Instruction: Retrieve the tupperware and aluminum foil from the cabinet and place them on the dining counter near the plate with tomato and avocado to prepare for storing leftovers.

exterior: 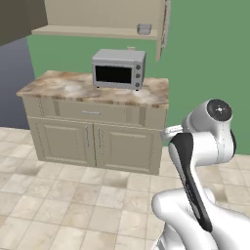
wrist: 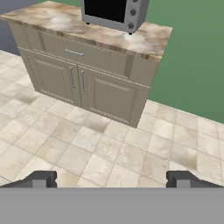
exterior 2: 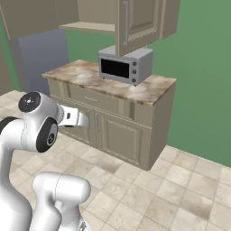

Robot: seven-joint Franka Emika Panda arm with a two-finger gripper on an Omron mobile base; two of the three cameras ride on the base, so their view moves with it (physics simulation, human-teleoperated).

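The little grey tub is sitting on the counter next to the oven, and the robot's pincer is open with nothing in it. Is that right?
Not quite. The little grey tub sits up on the cabinet shelf above the oven, not on the counter; the left base view shows it. The pincer is open with nothing in it.

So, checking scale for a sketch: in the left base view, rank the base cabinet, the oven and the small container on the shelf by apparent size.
1. Base cabinet
2. Oven
3. Container, smallest, though farther away.
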